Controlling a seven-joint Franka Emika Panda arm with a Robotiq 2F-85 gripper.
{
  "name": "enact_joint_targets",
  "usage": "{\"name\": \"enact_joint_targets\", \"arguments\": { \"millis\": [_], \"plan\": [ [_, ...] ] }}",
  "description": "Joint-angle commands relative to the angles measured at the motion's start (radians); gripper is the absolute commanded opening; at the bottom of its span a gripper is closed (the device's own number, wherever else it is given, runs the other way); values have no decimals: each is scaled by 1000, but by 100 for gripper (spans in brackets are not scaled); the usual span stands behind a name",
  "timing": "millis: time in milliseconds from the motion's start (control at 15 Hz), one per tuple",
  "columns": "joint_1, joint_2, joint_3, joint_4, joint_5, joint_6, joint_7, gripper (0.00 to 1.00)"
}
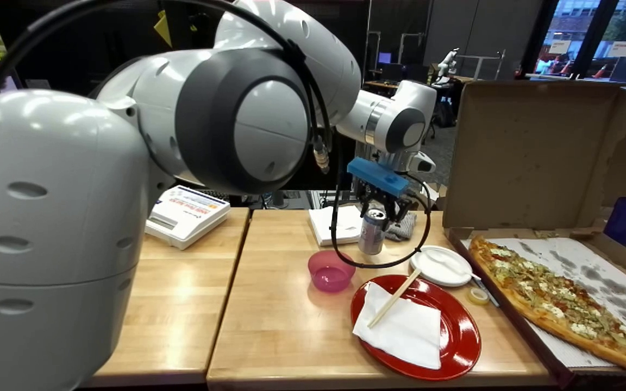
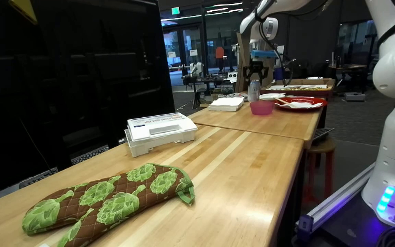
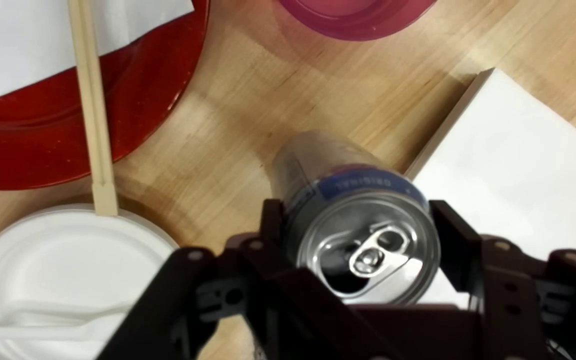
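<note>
Wrist view: the claw grips the opened can by both sides, mouth up, likely to guard against spills.

Can: 1 silver-grey metal drinks can, seen in all 3 views
Blue band: wrapped below the rim, printed with the word ORIGINAL, which is shown upside down in the wrist view
Lid: opened, with a dark mouth exposed and the pull tab attached
Gripper: the can is held near its top between the 2 fingers, 1 at each side
Can body: held close to upright, a slight lean shown in an exterior view
Wooden tabletop: the can is positioned just beside the white stack; whether its base is rested there cannot be told
</note>
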Motion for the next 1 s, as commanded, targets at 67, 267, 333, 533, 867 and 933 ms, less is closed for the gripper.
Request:
{"name": "enact_joint_targets", "arguments": {
  "millis": [67, 267, 333, 533, 867, 933],
  "plan": [
    [-1, 12, 5, 41, -32, -59, 29, 46],
    [-2, 17, 5, 53, -39, -82, 30, 46],
    [-2, 18, 5, 56, -40, -88, 30, 46],
    [-2, 19, 5, 62, -44, -102, 29, 46],
    [-2, 21, 5, 72, -55, -122, 27, 46],
    [-2, 22, 5, 74, -57, -126, 27, 49]
  ]
}}
